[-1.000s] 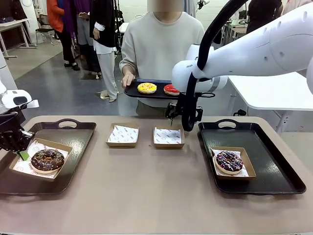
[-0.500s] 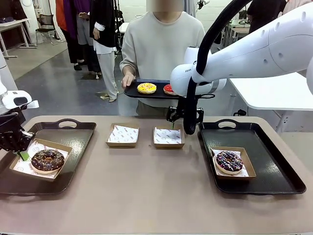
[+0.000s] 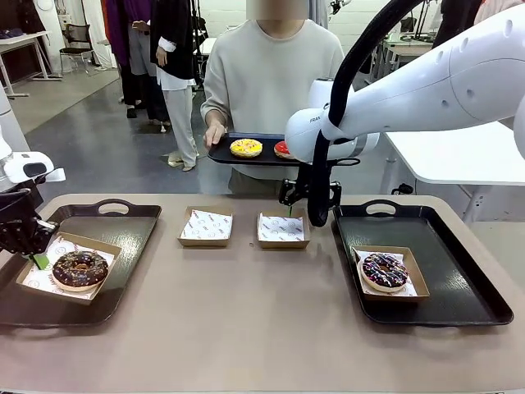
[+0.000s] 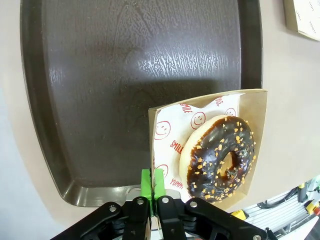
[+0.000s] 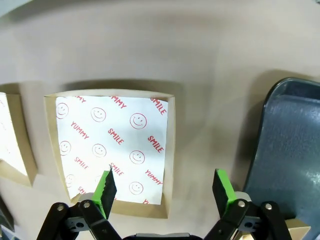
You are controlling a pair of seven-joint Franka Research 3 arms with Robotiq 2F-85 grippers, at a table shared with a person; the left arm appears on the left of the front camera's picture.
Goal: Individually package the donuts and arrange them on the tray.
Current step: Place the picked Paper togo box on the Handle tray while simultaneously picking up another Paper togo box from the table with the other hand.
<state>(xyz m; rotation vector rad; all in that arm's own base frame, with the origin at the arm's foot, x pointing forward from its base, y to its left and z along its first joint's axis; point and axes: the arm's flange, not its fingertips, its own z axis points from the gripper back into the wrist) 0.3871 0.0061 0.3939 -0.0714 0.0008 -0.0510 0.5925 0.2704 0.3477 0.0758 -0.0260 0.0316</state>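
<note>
Left gripper clamps the rim of the filled carton holding the chocolate nut donut on the left tray; right gripper, jaws wide, hovers over the empty carton, which likely needs the person's red-iced donut next.

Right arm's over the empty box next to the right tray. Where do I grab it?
Probably pinch the empty box by its side wall nearest the right tray, coming down with the open right gripper, one finger inside. It lies flat and shallow, so only the rim offers a hold.
</note>
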